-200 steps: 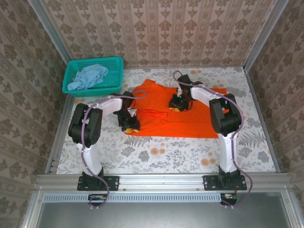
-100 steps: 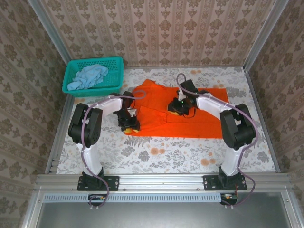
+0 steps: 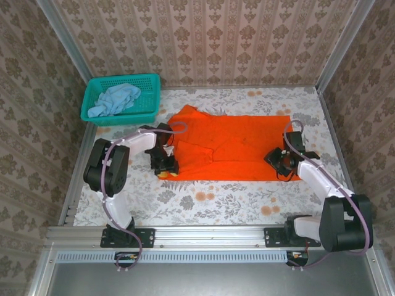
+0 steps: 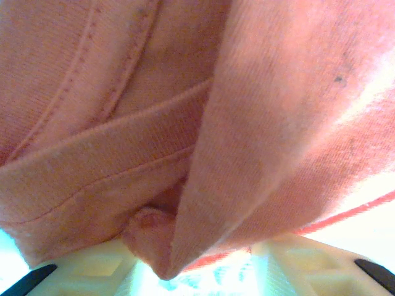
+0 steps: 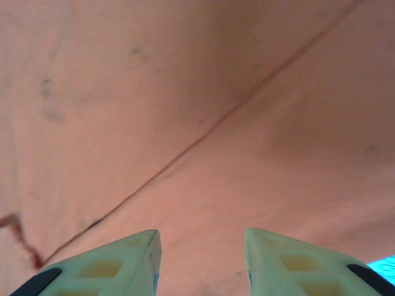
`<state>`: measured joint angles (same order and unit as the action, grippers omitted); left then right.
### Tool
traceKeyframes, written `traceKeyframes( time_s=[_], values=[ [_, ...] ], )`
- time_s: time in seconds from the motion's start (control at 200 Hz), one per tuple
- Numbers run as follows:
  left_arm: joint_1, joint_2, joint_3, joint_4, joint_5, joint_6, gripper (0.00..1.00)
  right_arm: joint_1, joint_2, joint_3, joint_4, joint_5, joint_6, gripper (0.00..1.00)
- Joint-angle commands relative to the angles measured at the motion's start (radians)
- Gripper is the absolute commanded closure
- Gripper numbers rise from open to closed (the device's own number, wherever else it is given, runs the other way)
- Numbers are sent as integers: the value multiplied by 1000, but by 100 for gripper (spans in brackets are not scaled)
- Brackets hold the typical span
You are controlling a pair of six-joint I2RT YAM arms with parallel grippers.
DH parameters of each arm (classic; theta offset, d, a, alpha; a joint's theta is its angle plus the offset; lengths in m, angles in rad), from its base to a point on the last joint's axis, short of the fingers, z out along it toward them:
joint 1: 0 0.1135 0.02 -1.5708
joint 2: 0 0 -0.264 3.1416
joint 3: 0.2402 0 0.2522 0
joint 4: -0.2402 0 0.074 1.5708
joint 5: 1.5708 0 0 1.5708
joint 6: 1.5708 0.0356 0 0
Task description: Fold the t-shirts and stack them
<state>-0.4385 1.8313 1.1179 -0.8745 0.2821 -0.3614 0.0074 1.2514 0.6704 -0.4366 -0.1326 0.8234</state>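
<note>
Orange t-shirt [image 3: 234, 145] lies spread across the middle of the table [image 3: 210, 197], partly doubled over on itself with a slanted flap near its centre. The pale blue t-shirt [image 3: 114, 98] sits crumpled in the teal basket [image 3: 148, 79] at the table's ten o'clock corner, so stacking looks a long way off. The left gripper [image 3: 165, 165] is at the shirt's eight o'clock edge. Its wrist view shows the left gripper [image 4: 185, 262] part open over a bunched fold of orange cloth with a hem seam running through it. The right gripper [image 3: 281, 161] is at the shirt's four o'clock corner. From its own camera the right gripper [image 5: 200, 240] has its jaws parted with nothing between them, only flat cloth and a crease beyond. The main risk, as I judge it, is a lopsided pull. If only one side gets gripped, any lift or sweep by the left arm would drag the whole garment toward nine o'clock rather than turn a clean fold, and the loose far corner would trail and wrinkle. A left pinch could also take in more than one layer, so it may carry an underlying ply along and leave a lump inside the fold. If the right jaws come down off the hem they may catch only the top layer, or slide off smooth fabric, leaving the edges misaligned. The slanted flap, if left, would skew every later fold.
</note>
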Motion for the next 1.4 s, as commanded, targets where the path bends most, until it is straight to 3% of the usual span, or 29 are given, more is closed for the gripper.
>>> traceKeyframes(
  time_s=[0.0,0.18,0.475,0.61,0.825,1.0,1.26,1.395],
  values=[
    [-11,49,-111,-34,-71,-62,56,-12,57,-4,-92,44,34,60],
    [-12,19,-168,-32,-64,-126,55,-20,123,-10,-191,16,64,62],
    [-11,-22,-162,-74,-130,-172,54,-30,14,-64,-252,25,137,63],
    [-1,-61,-83,-124,-152,-169,47,-29,-53,-37,-267,14,155,56],
    [-3,-27,348,-187,-177,-132,26,-23,-81,120,-129,103,25,41],
    [5,168,745,-156,-184,-104,16,-45,125,330,-1,201,-49,25],
    [56,628,1434,-222,-251,-30,18,-125,572,680,-33,200,-106,28],
    [84,719,1489,-115,-285,-11,18,-155,702,793,-18,201,-136,31]
  ],
)
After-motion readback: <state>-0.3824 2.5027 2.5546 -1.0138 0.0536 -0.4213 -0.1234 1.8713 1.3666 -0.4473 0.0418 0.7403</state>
